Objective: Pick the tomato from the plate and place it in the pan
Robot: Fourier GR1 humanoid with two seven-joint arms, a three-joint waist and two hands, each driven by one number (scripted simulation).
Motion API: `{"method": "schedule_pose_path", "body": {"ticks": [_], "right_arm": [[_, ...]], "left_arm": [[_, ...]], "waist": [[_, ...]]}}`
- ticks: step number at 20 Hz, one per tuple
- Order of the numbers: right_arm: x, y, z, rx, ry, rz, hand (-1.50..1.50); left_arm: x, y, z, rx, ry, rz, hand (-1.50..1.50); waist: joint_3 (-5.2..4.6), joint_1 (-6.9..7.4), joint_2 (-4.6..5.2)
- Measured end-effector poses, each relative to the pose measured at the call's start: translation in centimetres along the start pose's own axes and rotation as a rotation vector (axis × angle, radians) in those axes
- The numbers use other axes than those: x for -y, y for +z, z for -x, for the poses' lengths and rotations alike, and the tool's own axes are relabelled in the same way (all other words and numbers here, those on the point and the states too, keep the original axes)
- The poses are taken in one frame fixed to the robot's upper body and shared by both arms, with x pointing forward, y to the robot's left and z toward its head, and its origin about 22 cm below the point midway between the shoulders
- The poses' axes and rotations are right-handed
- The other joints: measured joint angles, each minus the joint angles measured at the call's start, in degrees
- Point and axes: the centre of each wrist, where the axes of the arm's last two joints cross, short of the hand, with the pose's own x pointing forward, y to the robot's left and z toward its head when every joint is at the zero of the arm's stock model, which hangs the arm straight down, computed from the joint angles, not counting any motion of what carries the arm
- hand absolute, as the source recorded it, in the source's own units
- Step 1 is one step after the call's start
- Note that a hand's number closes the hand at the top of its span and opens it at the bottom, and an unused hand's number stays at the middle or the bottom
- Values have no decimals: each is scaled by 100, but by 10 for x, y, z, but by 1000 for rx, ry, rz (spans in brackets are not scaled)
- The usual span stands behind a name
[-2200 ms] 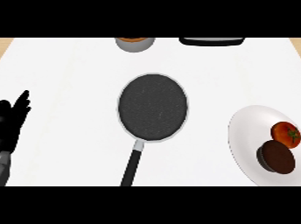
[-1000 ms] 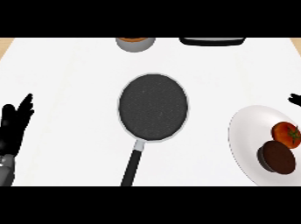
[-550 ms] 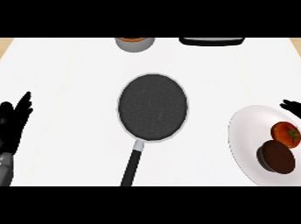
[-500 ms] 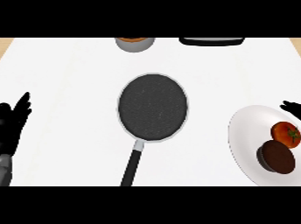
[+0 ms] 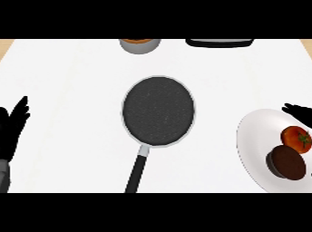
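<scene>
A red tomato (image 5: pixel 297 138) lies on the white plate (image 5: pixel 259 145) at the right edge, with a dark brown round item (image 5: pixel 286 162) just in front of it. The dark pan (image 5: pixel 158 110) sits mid-counter, its black handle (image 5: pixel 136 170) pointing toward me. My right hand (image 5: pixel 309 114) comes in from the right edge, its fingers straight over the plate's far rim just behind the tomato, not touching it; a bit of it also shows near the plate's lower right. My left hand (image 5: pixel 6 131) rests open at the left edge, fingers up.
A grey bowl (image 5: pixel 140 45) with something orange in it stands at the back, centre. A dark tray-like item (image 5: pixel 219 43) sits at the back right. Wooden floor shows at both far corners.
My right hand has come into view from the right and moved leftward over the plate's far rim toward the tomato. The left hand has sunk slightly.
</scene>
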Motion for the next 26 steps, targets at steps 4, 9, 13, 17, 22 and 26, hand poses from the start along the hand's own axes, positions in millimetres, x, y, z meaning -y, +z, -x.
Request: {"method": "schedule_pose_path", "body": {"ticks": [4,9,13,17,22,26], "right_arm": [[-2,-11,0,-16,0,-13,-150],[-12,-19,4,-42,14,-33,-150],[-26,-23,11,-36,36,-34,150],[-20,-32,7,-10,109,24,150],[-20,-31,16,2,139,71,150],[-19,-27,6,-16,126,70,150]], "left_arm": [[6,-2,-6,2,1,1,0],[4,-4,-18,3,-5,5,0],[8,3,-15,-1,-6,12,0],[9,2,-12,-3,-2,11,0],[14,0,-11,2,2,8,0],[10,3,-6,0,-3,7,0]], "waist": [[1,3,1],[1,5,1],[1,13,0],[2,14,3],[0,4,1],[-1,-6,-3]]}}
